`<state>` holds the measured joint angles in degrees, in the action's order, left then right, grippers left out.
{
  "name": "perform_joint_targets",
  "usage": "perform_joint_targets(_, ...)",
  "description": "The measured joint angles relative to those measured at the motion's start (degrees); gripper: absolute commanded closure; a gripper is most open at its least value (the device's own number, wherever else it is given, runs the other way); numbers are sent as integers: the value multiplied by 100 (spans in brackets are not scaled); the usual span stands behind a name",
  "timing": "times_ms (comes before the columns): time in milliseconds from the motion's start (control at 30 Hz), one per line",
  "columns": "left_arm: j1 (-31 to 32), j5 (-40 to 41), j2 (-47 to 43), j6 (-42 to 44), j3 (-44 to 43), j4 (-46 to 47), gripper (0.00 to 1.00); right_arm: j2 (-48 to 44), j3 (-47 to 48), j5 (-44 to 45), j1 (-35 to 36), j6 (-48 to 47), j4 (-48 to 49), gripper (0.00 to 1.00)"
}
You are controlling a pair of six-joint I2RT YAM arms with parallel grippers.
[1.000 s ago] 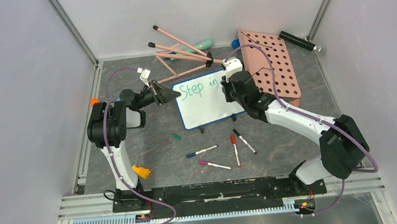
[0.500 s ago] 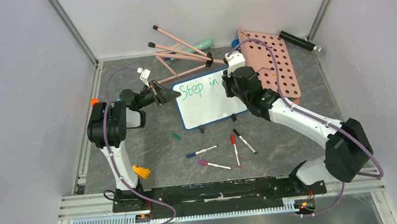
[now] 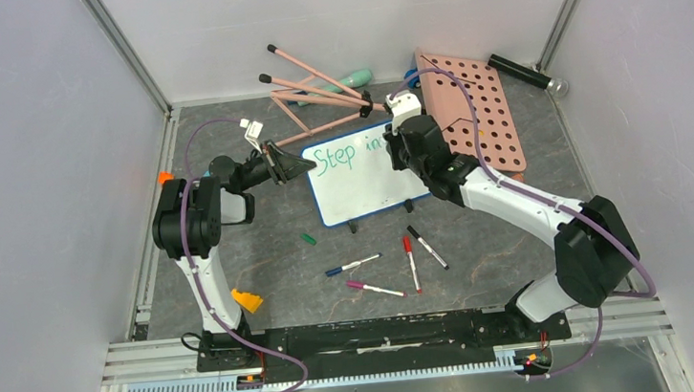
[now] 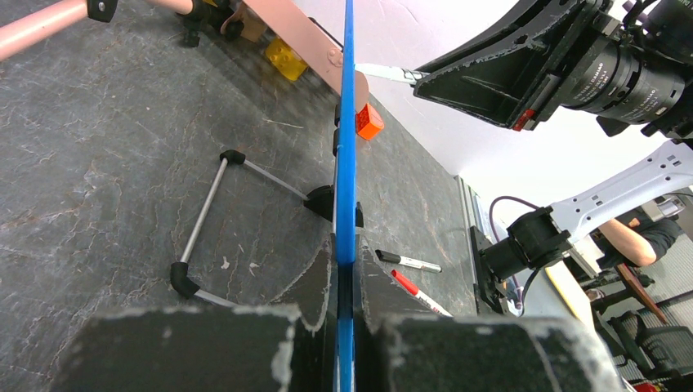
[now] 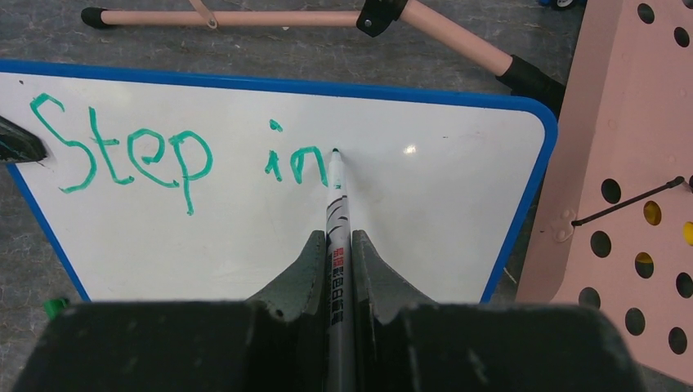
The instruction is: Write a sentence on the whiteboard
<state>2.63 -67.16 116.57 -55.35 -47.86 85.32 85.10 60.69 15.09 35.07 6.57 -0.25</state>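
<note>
Away from the pink board [image 3: 473, 117], your left claw [image 4: 346, 286] is pinching the edge of the whiteboard [image 3: 361, 183], which is likely light and tippy; your right claw [image 5: 333, 245] is clamping the slim marker [image 5: 337, 204], tip at the sentence [image 5: 163, 155].

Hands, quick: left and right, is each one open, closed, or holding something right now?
Left hand: closed on the whiteboard, gripping its blue edge.
Right hand: closed on a marker, tip at the board.
</note>
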Motion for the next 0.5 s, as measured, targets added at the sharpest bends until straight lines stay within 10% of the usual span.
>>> perform_joint_targets(500, 0, 0, 0, 0, 0, 0, 98, 2, 17, 271, -70, 7, -26, 100)
